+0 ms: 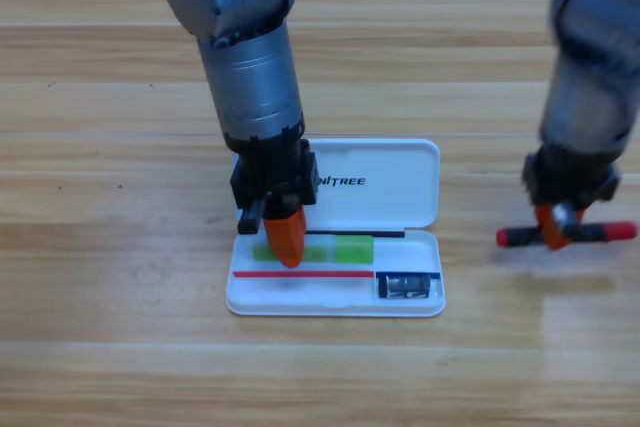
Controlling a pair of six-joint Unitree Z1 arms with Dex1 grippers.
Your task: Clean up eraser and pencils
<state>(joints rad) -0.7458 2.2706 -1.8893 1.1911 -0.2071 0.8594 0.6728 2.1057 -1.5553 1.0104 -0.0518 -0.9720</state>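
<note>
The white case (pixel 300 302) lies open at mid-table with its lid (pixel 400 197) folded back. Above its upper slot hangs the pale green pencil (pixel 352 249), and my left gripper (pixel 285 239) points down, shut on the pencil's left part. The eraser (pixel 405 285) sits in the case's lower right compartment. Right of the case, my right gripper (pixel 557 229) is shut on the middle of the black pencil with red ends (pixel 605 233), held level just above or on the wood.
The left arm's grey forearm (pixel 250 57) rises over the case's back left corner. The right arm (pixel 595 67) comes down at the right edge. Bare wooden table (pixel 120 297) surrounds the case.
</note>
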